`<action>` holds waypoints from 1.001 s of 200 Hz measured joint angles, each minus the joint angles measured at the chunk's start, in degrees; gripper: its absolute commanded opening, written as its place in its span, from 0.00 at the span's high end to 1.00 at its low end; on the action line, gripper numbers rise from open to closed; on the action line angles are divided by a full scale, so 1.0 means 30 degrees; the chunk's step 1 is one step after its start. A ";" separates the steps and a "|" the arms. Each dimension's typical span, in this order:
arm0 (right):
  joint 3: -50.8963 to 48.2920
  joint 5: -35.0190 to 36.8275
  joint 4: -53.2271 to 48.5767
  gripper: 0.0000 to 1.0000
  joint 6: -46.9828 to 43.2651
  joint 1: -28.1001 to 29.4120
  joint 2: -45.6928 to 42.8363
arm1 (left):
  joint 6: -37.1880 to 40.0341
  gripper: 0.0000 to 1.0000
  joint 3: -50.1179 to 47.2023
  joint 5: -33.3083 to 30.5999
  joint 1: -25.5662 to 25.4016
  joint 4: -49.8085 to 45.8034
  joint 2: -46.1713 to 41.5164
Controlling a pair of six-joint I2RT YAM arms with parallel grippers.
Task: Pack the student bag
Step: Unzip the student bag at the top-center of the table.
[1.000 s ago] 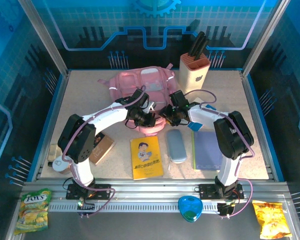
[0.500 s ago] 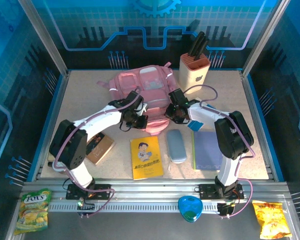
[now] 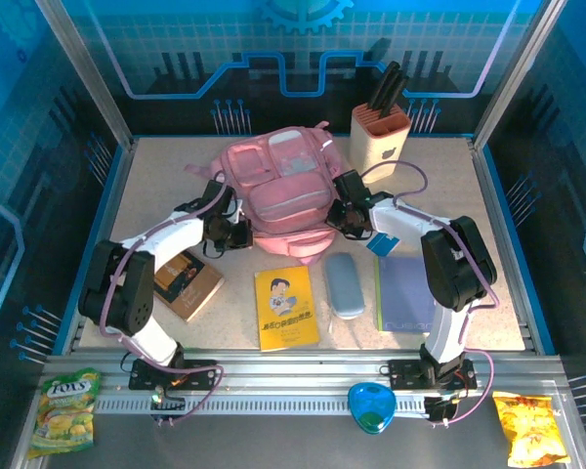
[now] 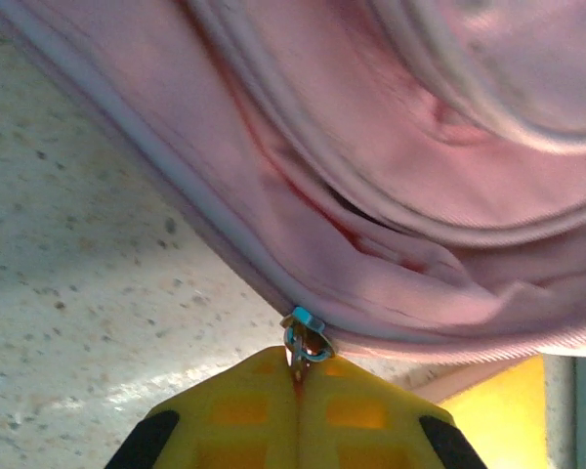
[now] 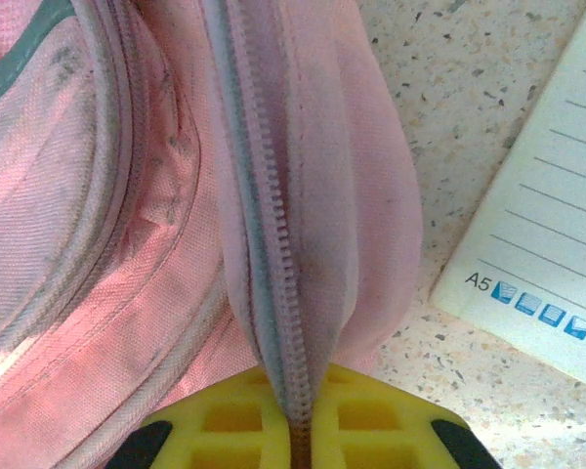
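Centrally, toward the far side of the counter (image 3: pixel 166 176), lies the pink bag (image 3: pixel 283 186), front pockets up. The left claw (image 3: pixel 236 234) sits at the bag's near-left edge. Its yellow fingers (image 4: pixel 244 401) are pressed together on the small metal zip pull (image 4: pixel 306 342), which hangs from the bag's lower seam. The right claw (image 3: pixel 347 223) is at the bag's near-right edge, closed on a raised fold of pink fabric that carries the zip (image 5: pixel 264 225); the fold runs straight down between the fingers (image 5: pixel 371 415). Just right of that fold lies a lined notebook (image 5: pixel 547 215). Near the bag, from left to right, lie a yellow booklet (image 3: pixel 286 308), a grey-blue case (image 3: pixel 344 283) and that notebook. A knife block (image 3: pixel 381 137) stands at the far right, just beside the bag.
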 measured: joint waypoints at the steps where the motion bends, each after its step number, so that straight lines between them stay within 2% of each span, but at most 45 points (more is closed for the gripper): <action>1: 0.0000 0.0000 0.0000 0.90 -0.0015 -0.0007 0.0000 | 0.0022 1.00 0.0022 -0.0022 0.0029 0.0000 0.0036; 39: 0.0000 -0.0007 0.0219 0.90 -0.0262 -0.0080 0.0000 | 0.0925 1.00 0.1610 -0.1297 0.1224 -0.0313 0.1872; 112: 0.0000 -0.0219 0.0969 0.90 -0.0882 -0.0080 -0.0051 | 0.3585 1.00 0.5967 -0.1472 0.2696 -0.1435 0.5173; 159: 0.0000 -0.0284 0.1027 0.90 -0.1464 -0.0087 -0.0277 | 0.7512 0.99 0.7322 -0.0423 0.3395 -0.2688 0.5952; 200: 0.0066 -0.0277 0.0736 0.90 -0.1931 -0.0138 -0.0291 | 1.1460 0.99 0.7329 -0.0466 0.3512 -0.2790 0.5931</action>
